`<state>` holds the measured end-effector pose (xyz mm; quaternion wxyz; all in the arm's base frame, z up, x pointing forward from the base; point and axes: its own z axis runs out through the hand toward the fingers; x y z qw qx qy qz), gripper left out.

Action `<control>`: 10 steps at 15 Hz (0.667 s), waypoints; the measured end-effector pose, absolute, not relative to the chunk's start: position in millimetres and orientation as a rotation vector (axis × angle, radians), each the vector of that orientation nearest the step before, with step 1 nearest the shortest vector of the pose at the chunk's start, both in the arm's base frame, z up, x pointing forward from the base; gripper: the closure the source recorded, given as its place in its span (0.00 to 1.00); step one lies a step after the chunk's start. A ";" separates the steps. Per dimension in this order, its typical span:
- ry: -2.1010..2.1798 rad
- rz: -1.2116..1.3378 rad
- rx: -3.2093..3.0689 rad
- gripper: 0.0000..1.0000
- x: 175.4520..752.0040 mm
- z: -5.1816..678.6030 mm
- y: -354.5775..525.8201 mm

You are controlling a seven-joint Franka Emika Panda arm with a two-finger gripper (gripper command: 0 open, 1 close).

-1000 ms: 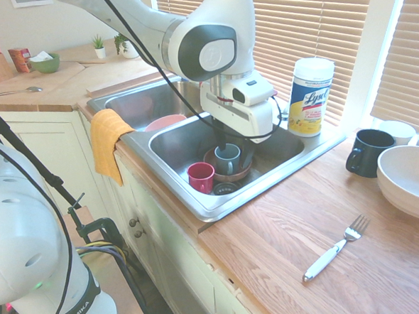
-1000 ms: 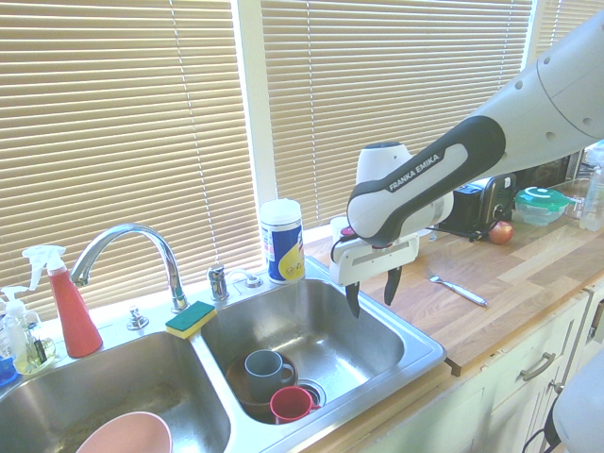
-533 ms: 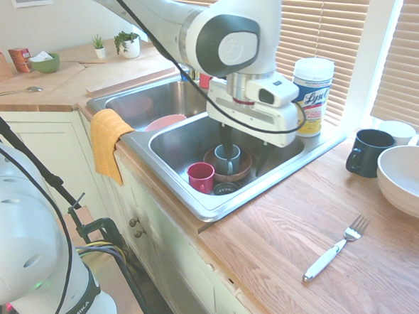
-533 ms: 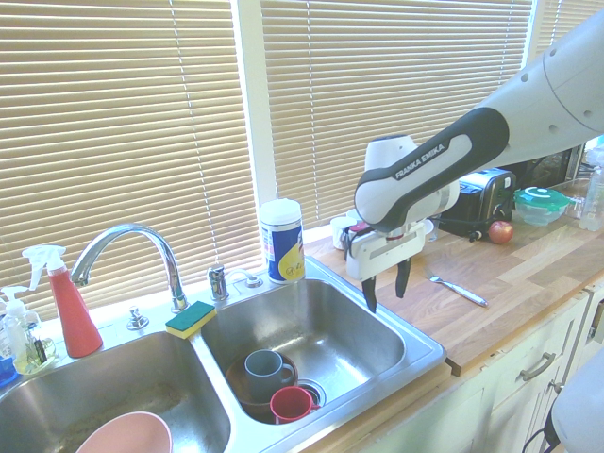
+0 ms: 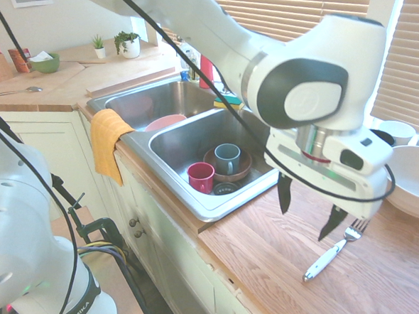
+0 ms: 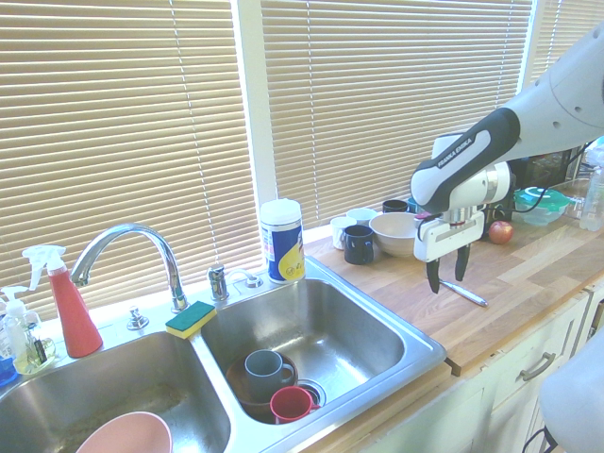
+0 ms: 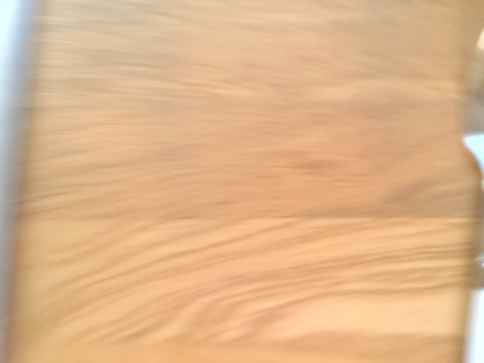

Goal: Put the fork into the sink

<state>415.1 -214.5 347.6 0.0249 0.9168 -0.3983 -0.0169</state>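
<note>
- The fork (image 5: 335,249) lies flat on the wooden counter (image 5: 272,246), near the front edge, white handle toward that edge and silver tines toward the back. In the second exterior view it shows as a slim bright strip (image 6: 464,292) just below the gripper.
- It looks light and rigid, so weight should be no concern. The difficulty I expect is its low profile: it sits flush on the wood, leaving little for fingers to get under.
- The handle seems the best place to take hold, about mid-length. It looks thicker and less slick than the metal neck and tines, and a pinch across its narrow width should keep it from pivoting.
- A smooth handle could still slip or twist if pinched near one end, so a centred grip is safer.
- The gripper (image 5: 309,213) hangs above the counter, pointing down, jaws spread wide and empty, apart from the fork and just to its sink side.
- The wrist view shows only blurred wood grain.
- Further back, the sink (image 5: 198,200) has a red cup (image 5: 201,177), a grey mug (image 5: 227,158) and a brown dish in the near basin, so a dropped fork may clatter onto crockery.
</note>
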 end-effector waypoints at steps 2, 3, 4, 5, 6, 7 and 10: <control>-1.259 -0.055 2.818 0.00 417.6 335.2 -227.7; -1.265 -0.057 2.812 0.00 419.4 332.2 -231.2; -1.270 -0.054 2.809 1.00 420.6 329.9 -234.1; -1.276 -0.046 2.806 1.00 422.1 328.2 -236.4; -1.281 -0.039 2.804 1.00 423.3 326.8 -238.3; -1.286 -0.028 2.802 1.00 424.4 325.2 -239.4; -1.298 -0.022 2.800 1.00 425.8 320.3 -240.5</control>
